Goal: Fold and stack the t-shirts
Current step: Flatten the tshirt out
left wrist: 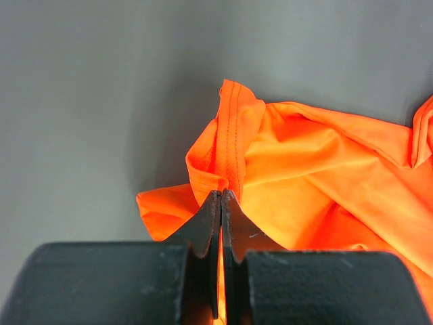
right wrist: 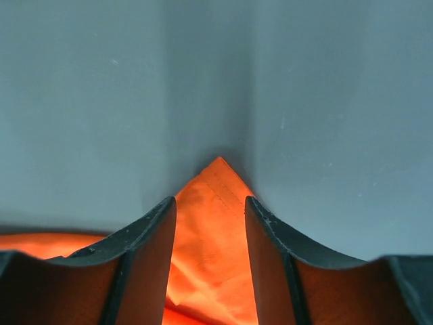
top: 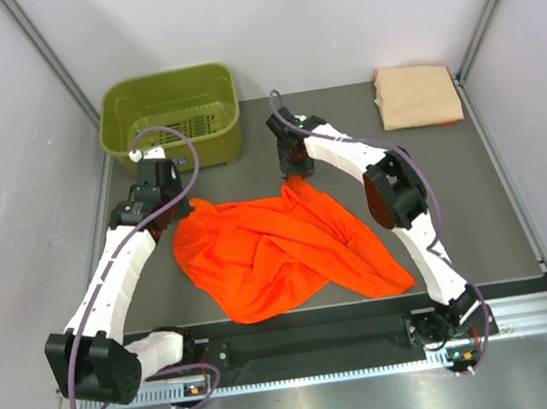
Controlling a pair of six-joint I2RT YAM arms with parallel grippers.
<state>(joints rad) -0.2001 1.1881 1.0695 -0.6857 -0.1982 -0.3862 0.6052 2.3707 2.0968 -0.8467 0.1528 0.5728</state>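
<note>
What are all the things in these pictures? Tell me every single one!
Orange t-shirt: one, bright orange, crumpled in the middle of the table.
Peach t-shirt: one, pale peach-tan, folded at the far right corner.
Basket: one, olive green, far left.
Table: one, dark grey, under everything.
Left arm: one, white and black, near left.
Right arm: one, white and black, near right.
Left gripper: one, black, shut on the orange t-shirt's edge.
Right gripper: one, black, open, a shirt corner between its fingers.
</note>
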